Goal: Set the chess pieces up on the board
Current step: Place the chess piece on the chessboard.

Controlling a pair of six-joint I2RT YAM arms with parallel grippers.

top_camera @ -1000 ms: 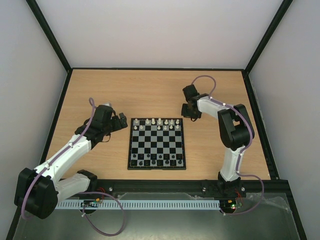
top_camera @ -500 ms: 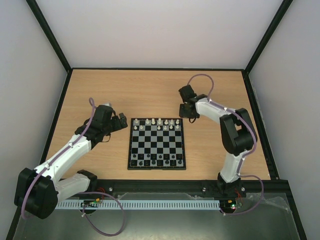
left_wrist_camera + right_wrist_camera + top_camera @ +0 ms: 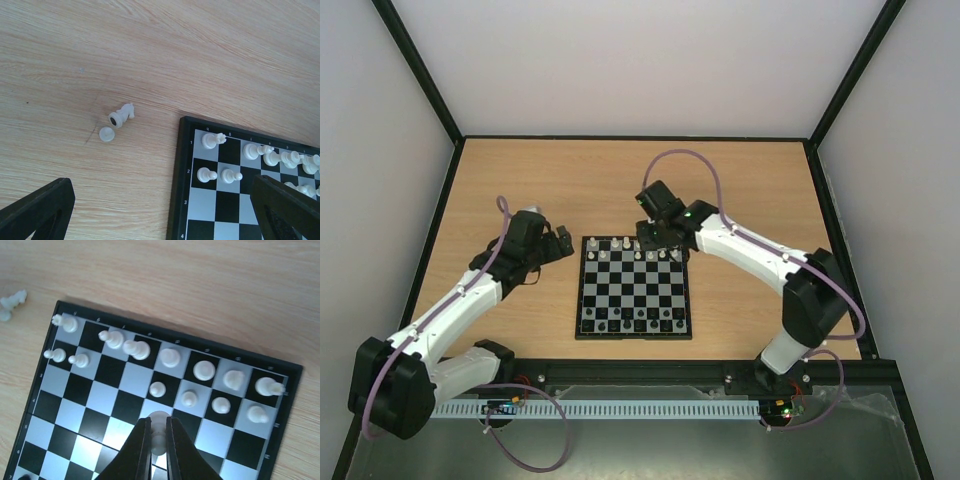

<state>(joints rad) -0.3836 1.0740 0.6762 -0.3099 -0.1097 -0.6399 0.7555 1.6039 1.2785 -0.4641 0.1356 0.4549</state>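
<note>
The board (image 3: 635, 290) lies in the middle of the table, with whitish chess pieces (image 3: 638, 247) along its two far rows. My right gripper (image 3: 159, 422) hovers over those rows, shut on a small white pawn (image 3: 159, 439) clamped between its fingers. From above, that right gripper (image 3: 653, 238) sits at the board's far edge. My left gripper (image 3: 160, 212) stands open and holds nothing above the board's (image 3: 175, 190) left far corner. Near it on the wood lie a toppled white knight (image 3: 122, 114) and a small round white piece (image 3: 106, 134).
Tiny black pieces (image 3: 632, 320) fill the board's near rows. The two loose white pieces (image 3: 12, 301) also show beyond the board's (image 3: 80, 390) corner in the right wrist view. A black frame (image 3: 620, 138) rims the wooden table, with walls close behind.
My right gripper shut on a white pawn on the table right of the board, then swung left with it to above the board's far rows. The left arm stayed still.
</note>
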